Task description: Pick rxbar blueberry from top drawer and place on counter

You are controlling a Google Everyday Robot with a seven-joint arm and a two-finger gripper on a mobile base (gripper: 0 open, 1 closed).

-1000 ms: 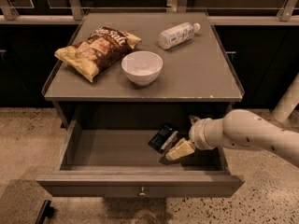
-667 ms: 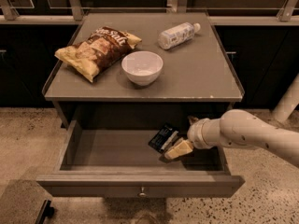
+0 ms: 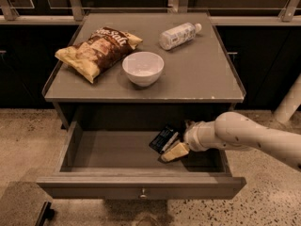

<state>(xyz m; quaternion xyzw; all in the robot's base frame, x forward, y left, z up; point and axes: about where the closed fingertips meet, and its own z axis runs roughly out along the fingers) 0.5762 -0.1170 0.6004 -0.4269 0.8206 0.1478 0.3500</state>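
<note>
Far up and to the left of the fingers (image 3: 176,150), you see a yellow-brown chip bag (image 3: 96,51) lying on the bench (image 3: 202,72). Beside it, a white bowl (image 3: 143,68) stands upright, also above the fingers and a little to their left. Under the bench the top drawer (image 3: 94,185) is open, and its small round knob (image 3: 142,190) is below and left of the fingers. Your gripper (image 3: 168,146) is inside the right part of the drawer. Its fingers are open beside the rxbar blueberry (image 3: 162,138), a dark bar that is tilted and lies up-left of them. High above the fingers, a plastic bottle (image 3: 178,35) lies on its side on the bench. The pale arm (image 3: 244,135) reaches in from the right.
</note>
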